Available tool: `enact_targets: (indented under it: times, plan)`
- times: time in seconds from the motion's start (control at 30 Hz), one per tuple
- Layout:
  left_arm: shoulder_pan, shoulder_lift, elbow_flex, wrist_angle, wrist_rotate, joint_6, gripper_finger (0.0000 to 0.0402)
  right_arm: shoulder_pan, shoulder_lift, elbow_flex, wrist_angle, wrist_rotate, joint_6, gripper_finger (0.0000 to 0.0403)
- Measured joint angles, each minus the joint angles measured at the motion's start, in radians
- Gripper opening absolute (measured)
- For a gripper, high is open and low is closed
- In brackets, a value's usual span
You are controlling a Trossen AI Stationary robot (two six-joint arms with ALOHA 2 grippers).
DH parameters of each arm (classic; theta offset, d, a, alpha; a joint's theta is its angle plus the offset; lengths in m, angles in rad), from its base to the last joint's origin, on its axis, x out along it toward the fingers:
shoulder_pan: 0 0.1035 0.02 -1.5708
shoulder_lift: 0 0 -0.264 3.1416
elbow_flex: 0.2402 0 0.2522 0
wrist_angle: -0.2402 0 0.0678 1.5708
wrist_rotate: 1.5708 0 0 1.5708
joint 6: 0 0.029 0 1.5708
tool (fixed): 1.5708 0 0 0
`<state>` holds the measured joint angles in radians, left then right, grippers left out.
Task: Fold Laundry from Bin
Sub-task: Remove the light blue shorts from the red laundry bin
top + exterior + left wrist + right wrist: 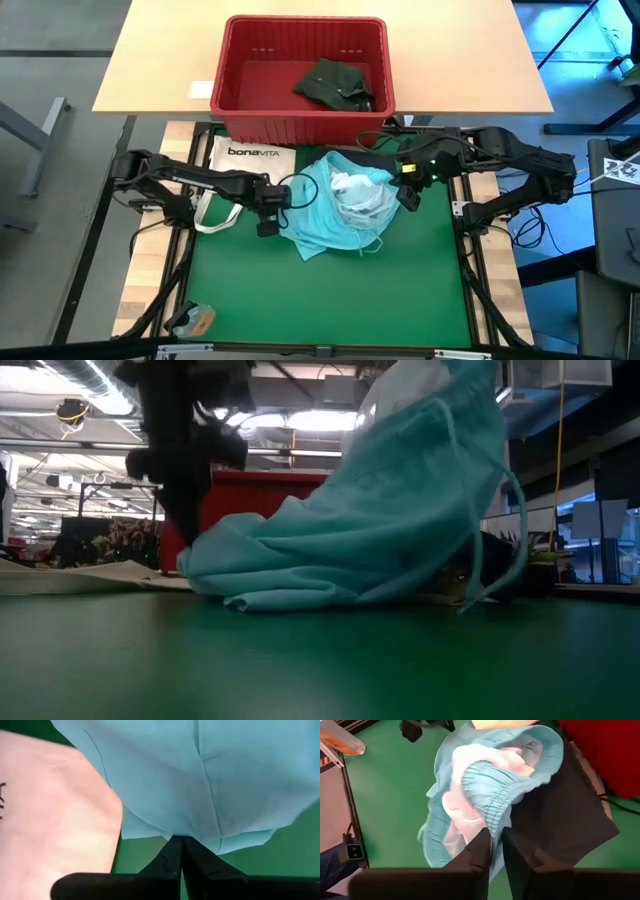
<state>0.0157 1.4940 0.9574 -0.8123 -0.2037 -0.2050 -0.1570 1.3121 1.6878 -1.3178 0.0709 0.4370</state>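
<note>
The light turquoise garment (325, 215) lies bunched on the green mat, its white lining showing; its waistband end is raised high (430, 420). My left gripper (268, 222) is shut at its left edge, beside the white tote bag (250, 155). My right gripper (408, 195) is shut on its waistband above the mat's right side. A dark grey garment (560, 815) lies flat under the turquoise one. The red bin (300, 128) stands behind the mat with a dark green garment (335, 82) on its floor. My left gripper pinches the garment's lower left edge (172, 834) between its shut fingers, coming steeply from above. The cloth there sits barely above the mat (200, 555) and stays slack. My right gripper pinches the gathered elastic waistband (490, 820) between its fingers, slanting down from the right. That end is lifted and the rest of the cloth drapes down to the mat.
The tote bag's handles lie under my left arm. A small orange-and-clear object (195, 320) lies at the mat's near left corner. The near half of the green mat (330, 300) is bare.
</note>
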Motion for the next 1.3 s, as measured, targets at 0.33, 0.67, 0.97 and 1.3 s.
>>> enact_targets:
  times: [0.33, 0.67, 0.97, 1.3]
  plan:
    - [-0.061, -0.08, 0.007, -0.099, 0.011, -0.055, 0.0, 0.0, 0.027, -0.001, 0.022, -0.011, -0.01, 0.0165]
    - [-0.118, -0.082, 0.007, -0.093, 0.005, -0.083, 0.0, 0.0, 0.146, -0.07, 0.12, 0.005, -0.343, 0.0186]
    - [-0.129, -0.081, 0.007, -0.093, 0.006, -0.085, 0.0, -0.013, 0.309, -0.101, 0.181, 0.031, -0.465, 0.0182]
    - [-0.129, -0.081, 0.007, -0.093, -0.005, -0.084, 0.0, -0.178, 0.407, -0.101, 0.22, -0.118, -0.429, 0.0182]
